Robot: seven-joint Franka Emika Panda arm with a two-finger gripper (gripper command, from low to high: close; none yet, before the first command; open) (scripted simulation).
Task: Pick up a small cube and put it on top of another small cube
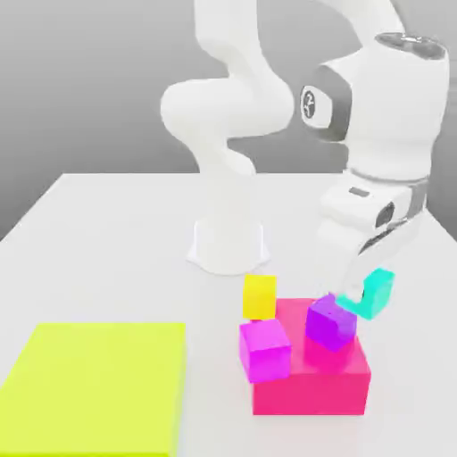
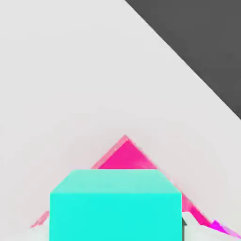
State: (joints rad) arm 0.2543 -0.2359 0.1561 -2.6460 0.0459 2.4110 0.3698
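The small cyan cube (image 1: 378,293) sits between the fingertips of my gripper (image 1: 368,289), which is shut on it. It hangs just off the exterior view's right of a purple cube (image 1: 330,322) that rests on a large pink block (image 1: 312,379). I cannot tell whether the cyan cube touches the purple one. In the hand view the cyan cube (image 2: 115,207) is close up, with the pink block (image 2: 124,157) behind it and a sliver of the magenta cube (image 2: 225,229) at the edge.
A magenta cube (image 1: 265,350) leans against the pink block's left side and a yellow cube (image 1: 260,295) stands behind it. A flat yellow-green mat (image 1: 94,388) lies at the front left. The arm's white base (image 1: 228,245) stands on the white table (image 1: 107,250).
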